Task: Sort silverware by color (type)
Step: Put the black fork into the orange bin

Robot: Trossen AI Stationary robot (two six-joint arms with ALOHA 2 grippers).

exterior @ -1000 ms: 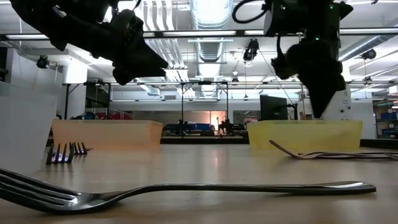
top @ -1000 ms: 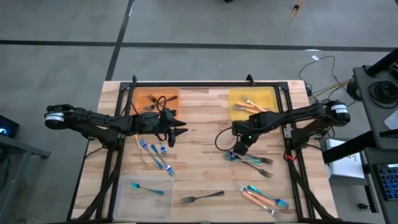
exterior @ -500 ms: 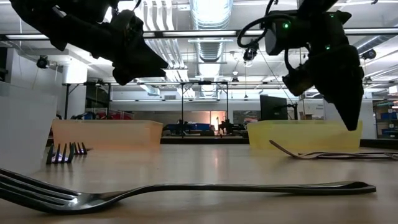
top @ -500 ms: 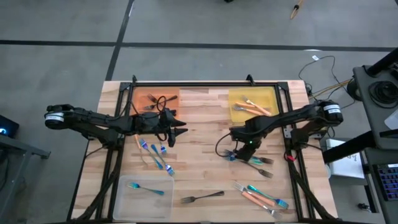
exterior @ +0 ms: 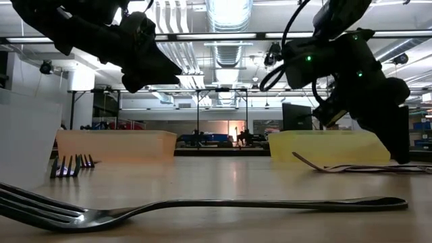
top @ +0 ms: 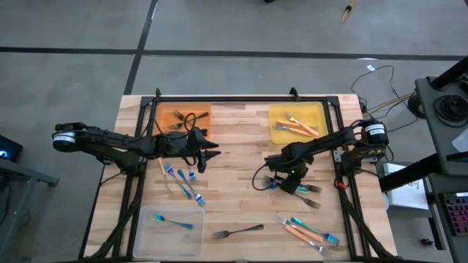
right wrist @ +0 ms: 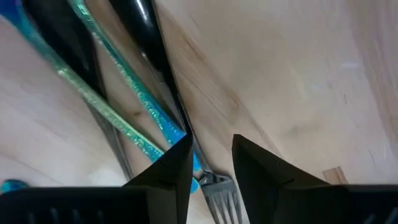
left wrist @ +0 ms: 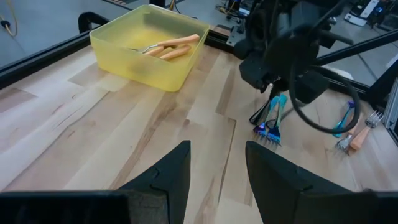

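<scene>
My right gripper (top: 280, 180) points steeply down, open, over a small pile of blue-teal forks (right wrist: 118, 106) and a dark grey fork (right wrist: 214, 186) lying flat on the table's right half. The grey fork's neck lies between its fingertips (right wrist: 211, 165). My left gripper (top: 210, 155) waits open above the table's middle, left of centre. More silverware lies flat on the wood: blue-teal forks (top: 183, 181) below the left gripper, a grey fork (top: 238, 232) near the front edge, and orange-handled and blue-teal pieces (top: 307, 230) at the near right. My right gripper comes at the pile from above with its fingers (right wrist: 171, 174) on either side of the grey fork's neck (right wrist: 211, 182). Whether they touch the fork or the blue-teal forks beside it, I cannot tell.
An orange tray (top: 167, 111) at the far left holds dark grey forks. A yellow tray (top: 316, 111) at the far right holds orange-handled pieces (left wrist: 168, 46). A clear tray (top: 150, 237) at the near left holds one blue-teal fork. Bare wood lies between the trays.
My right gripper has come down toward the pile of forks on the table's right half and has tipped to point more steeply down. The forks have stayed where they were.
</scene>
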